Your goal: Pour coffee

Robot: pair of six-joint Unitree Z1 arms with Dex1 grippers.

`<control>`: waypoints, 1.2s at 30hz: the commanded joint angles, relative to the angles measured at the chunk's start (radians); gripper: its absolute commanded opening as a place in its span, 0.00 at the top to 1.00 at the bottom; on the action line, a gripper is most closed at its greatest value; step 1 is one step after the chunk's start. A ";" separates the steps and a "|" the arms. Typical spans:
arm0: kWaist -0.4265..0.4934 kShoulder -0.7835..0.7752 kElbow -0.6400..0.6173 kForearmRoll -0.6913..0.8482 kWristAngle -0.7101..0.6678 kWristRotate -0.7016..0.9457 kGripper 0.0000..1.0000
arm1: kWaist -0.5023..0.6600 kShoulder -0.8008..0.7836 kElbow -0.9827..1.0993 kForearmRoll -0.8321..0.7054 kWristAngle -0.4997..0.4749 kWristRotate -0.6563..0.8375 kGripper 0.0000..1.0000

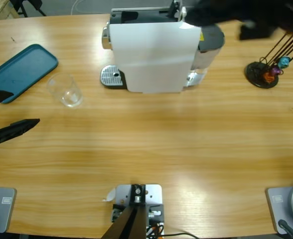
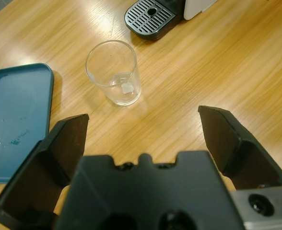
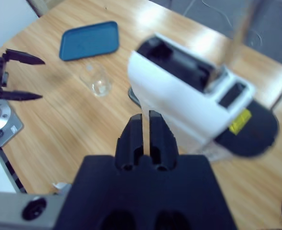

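While the right pincer [image 3: 146, 125] hangs shut above the coffee machine [image 1: 154, 50], we judge our left pincer [image 1: 11, 113], jaws wide and empty, nearer the upright, seemingly coffee-less glass [image 2: 114, 72] just ahead, near the desk's [image 1: 161, 144] left end.

Long glossy wooden table [image 1: 186, 149]

The left gripper [image 1: 12, 113] is seen at the left edge of the high view, low over the worktop, its two black jaws spread wide apart with nothing between them. The right gripper [image 3: 146, 125] is held high and tilted downward, its jaws pressed nearly together and empty. The right arm appears in the high view only as a dark blur at the top right.
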 commanded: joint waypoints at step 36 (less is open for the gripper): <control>-0.008 0.012 0.039 -0.020 0.019 -0.052 0.00 | 0.036 0.517 -0.081 -0.594 -0.263 0.551 1.00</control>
